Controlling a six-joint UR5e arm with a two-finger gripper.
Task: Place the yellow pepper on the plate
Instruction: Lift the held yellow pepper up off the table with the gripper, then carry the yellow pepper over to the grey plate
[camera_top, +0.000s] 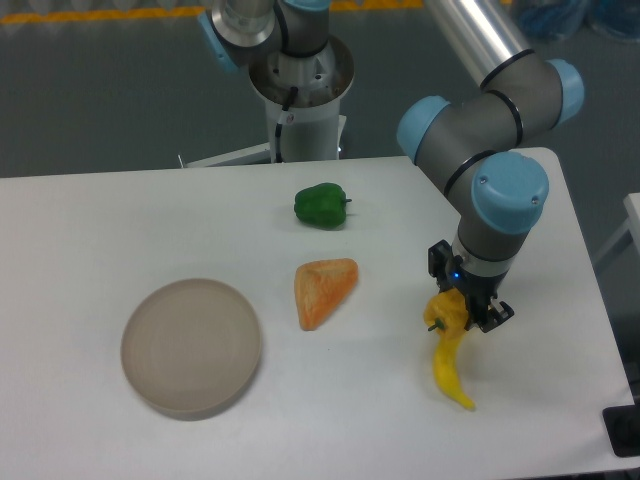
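Camera: yellow pepper (447, 311) between jaws.

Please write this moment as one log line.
gripper: closed on yellow pepper | banana: on table, below pepper | plate: empty

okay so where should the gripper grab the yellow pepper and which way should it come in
Grip the yellow pepper across its blocky lobed body, coming straight down from above. It sits at the upper end of the banana, so a top approach likely avoids that. The gripper is already down at it; whether it has closed is unclear.
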